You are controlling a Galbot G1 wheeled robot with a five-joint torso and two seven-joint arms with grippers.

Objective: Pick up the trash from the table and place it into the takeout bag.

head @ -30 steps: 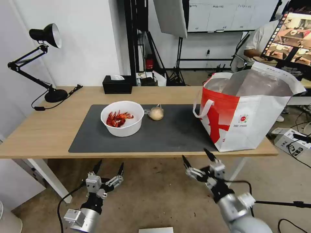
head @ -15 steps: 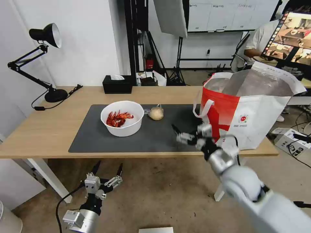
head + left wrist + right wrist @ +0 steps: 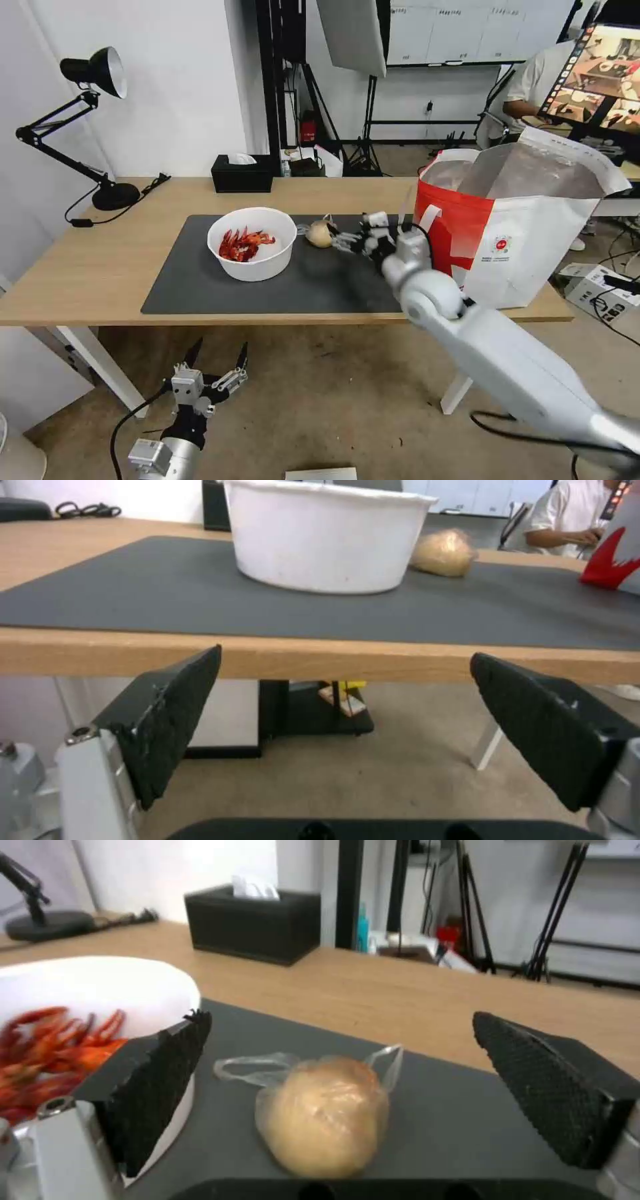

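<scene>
Near the mat's far edge, the beige bagged lump lies straight ahead of the right gripper — fingers spread (left gripper parked low, also spread).

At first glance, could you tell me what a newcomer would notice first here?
The right gripper reaches over the mat, fingers open short of the bagged lump without touching it. Beside the lump sits the white bowl of red shells, and the red-and-white bag stands open at the table's right end.
</scene>
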